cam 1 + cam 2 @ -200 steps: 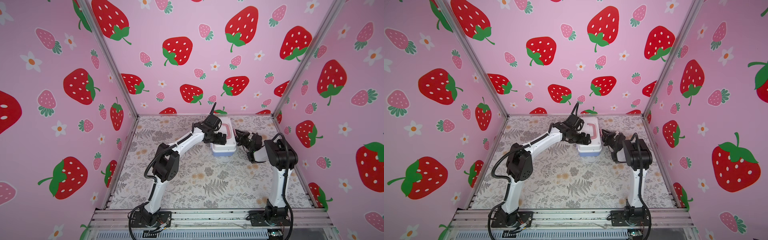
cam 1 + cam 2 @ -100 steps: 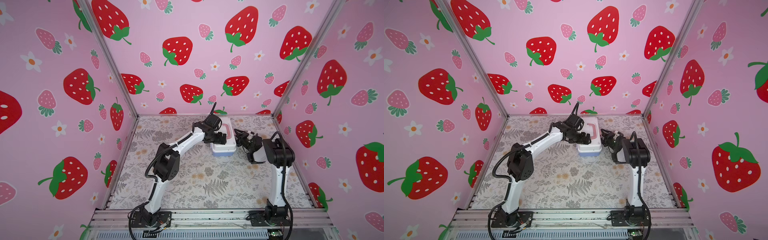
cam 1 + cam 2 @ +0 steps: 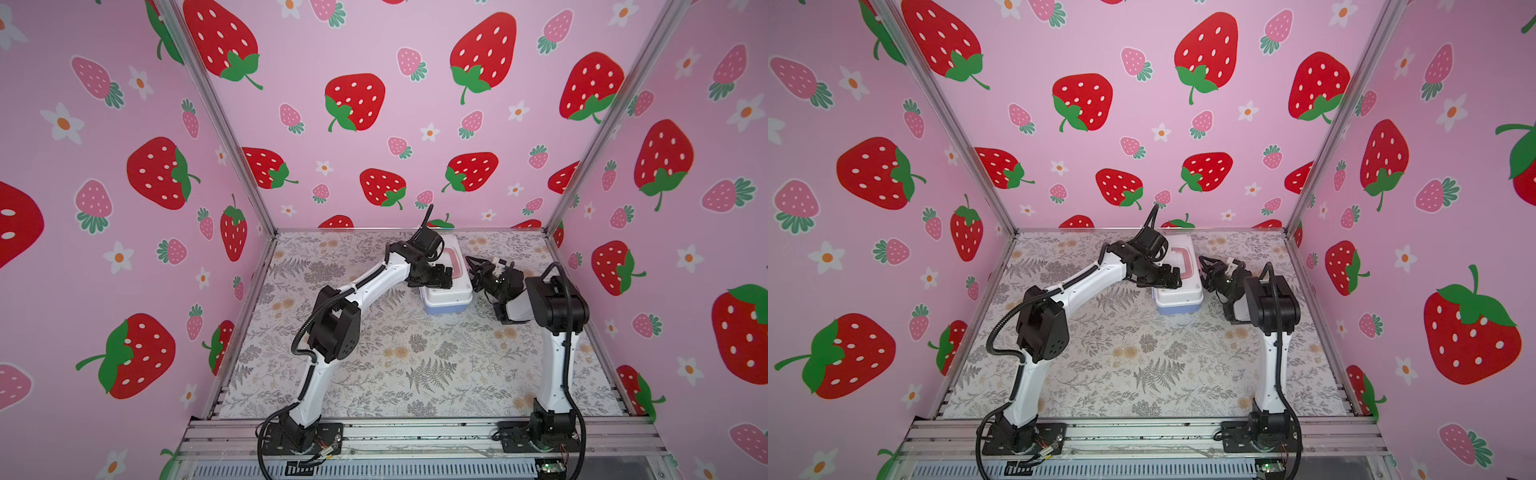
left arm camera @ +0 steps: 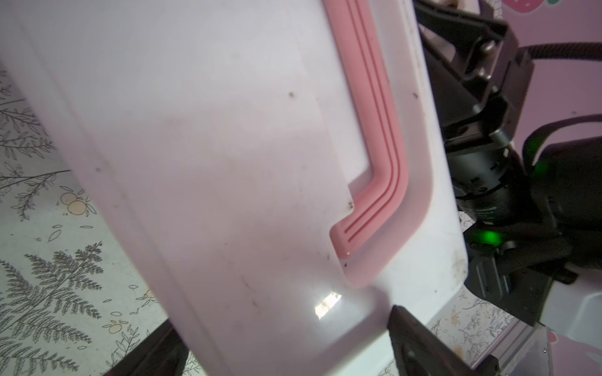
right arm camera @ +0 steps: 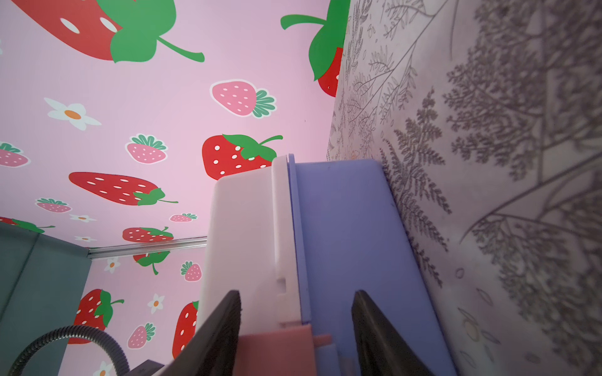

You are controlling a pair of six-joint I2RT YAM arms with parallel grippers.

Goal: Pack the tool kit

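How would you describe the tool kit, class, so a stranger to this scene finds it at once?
Start at the fern-printed tabletop and look toward the strawberry back wall. Just short of it sits the tool kit, shut. It is the only box there: white lid, pink handle, periwinkle-blue base.

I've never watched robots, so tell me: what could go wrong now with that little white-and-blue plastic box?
The right gripper has its jaws apart around the small pink plastic latch; if that isn't snapped, the white-lidded, blue-based tool kit might pop open. The left gripper, open over the lid, seems not to clamp it, so a sideways push could slide the kit.
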